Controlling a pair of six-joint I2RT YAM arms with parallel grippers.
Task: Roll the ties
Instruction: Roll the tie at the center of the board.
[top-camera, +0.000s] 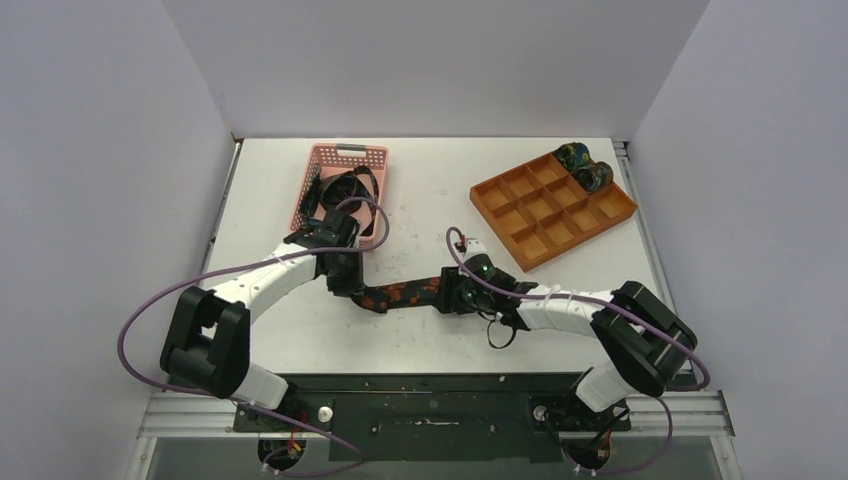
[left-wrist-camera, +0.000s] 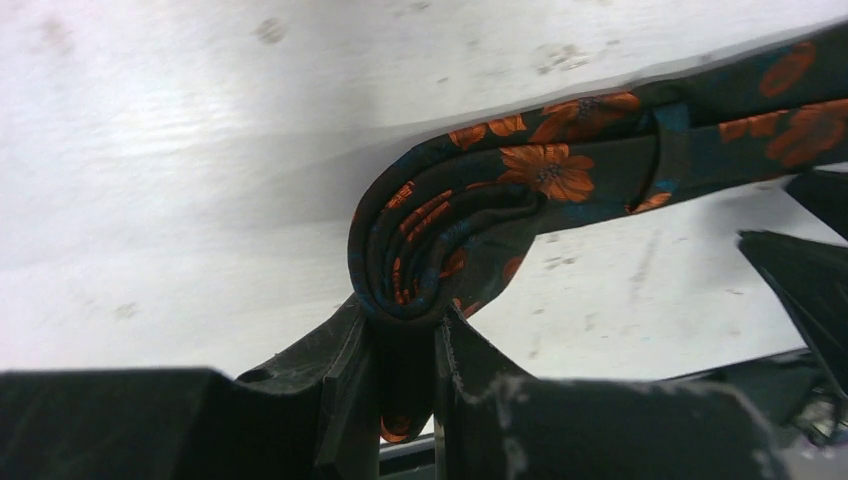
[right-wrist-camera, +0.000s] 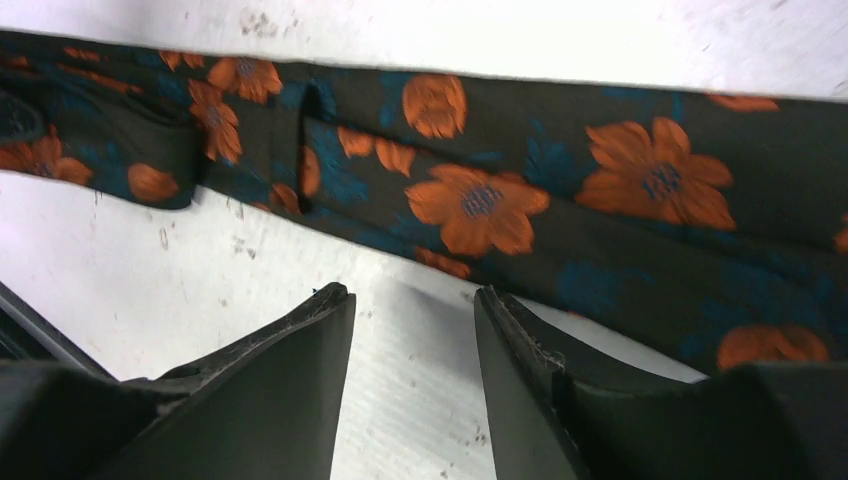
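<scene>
One long, dark fabric necktie patterned with orange flowers and teal leaves lies stretched across the white tabletop, its long axis running left to right between the two arms. At its left end the strip is curled into a few loose turns, and the left end effector is clenched on that small coil, a finger on each side of it. From there all the unrolled length lies toward the robot's right, so I judge that the roll must travel that way. The right end effector is released, with bare tabletop between its jaws; the flat strip lies just beyond its fingertips, across their line, not touching them as far as I can tell. That arm is the nearer one to the free length and looks best placed to press or guide it. The pink plastic mesh basket, with more dark ties in it, stands close behind the left arm, and the orange compartment tray, holding two rolled ties in its far corner, sits well apart to the right rear. Open tabletop lies between them.
</scene>
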